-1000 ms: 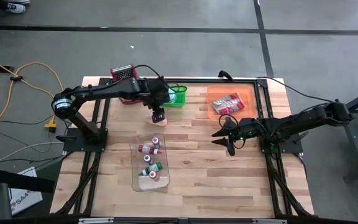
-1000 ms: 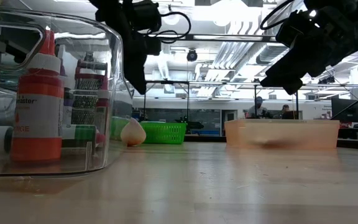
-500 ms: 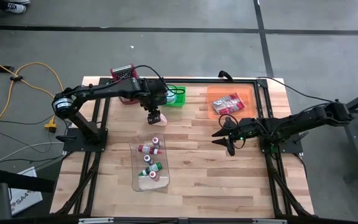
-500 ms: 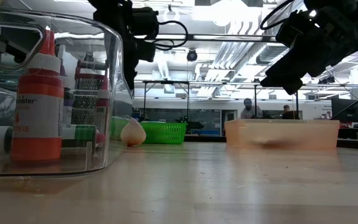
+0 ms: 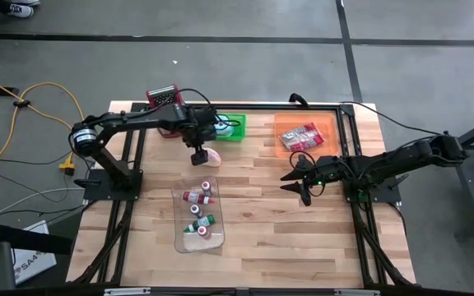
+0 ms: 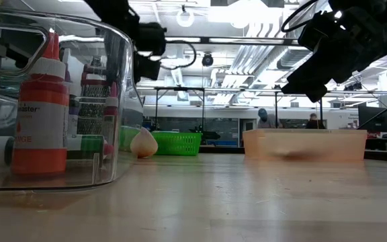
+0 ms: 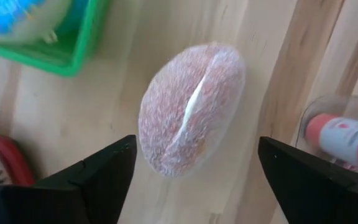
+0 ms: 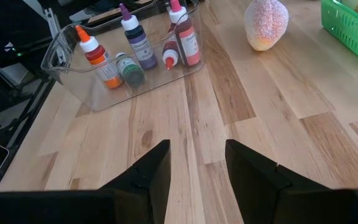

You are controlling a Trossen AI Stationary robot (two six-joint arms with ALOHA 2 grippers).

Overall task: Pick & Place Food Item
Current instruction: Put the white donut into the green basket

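Note:
The food item, a pinkish egg-shaped thing in fine netting [image 7: 191, 109], lies on its side on the wooden table [image 5: 262, 238], just in front of the green basket [image 5: 230, 126]. It also shows in the high view [image 5: 213, 155] and the low view [image 6: 144, 143]. My left gripper [image 5: 198, 151] hangs above it, pointing steeply down and open. In the left wrist view its fingers [image 7: 191, 180] stand on either side of the item, clear of it. My right gripper [image 5: 296, 182] waits open over the table's right half, its fingers [image 8: 197, 168] holding nothing.
A clear bin of small bottles [image 5: 197, 215] stands near the item on the table's near side. An orange tray with red packets [image 5: 307, 131] sits at the far right. A red grater [image 5: 163, 97] is at the far left, and the green basket holds a blue and white thing.
My left gripper has shifted a little toward the table's left edge and tipped more steeply downward. The food item, earlier partly hidden under it in the high view, now shows beside it and has not moved.

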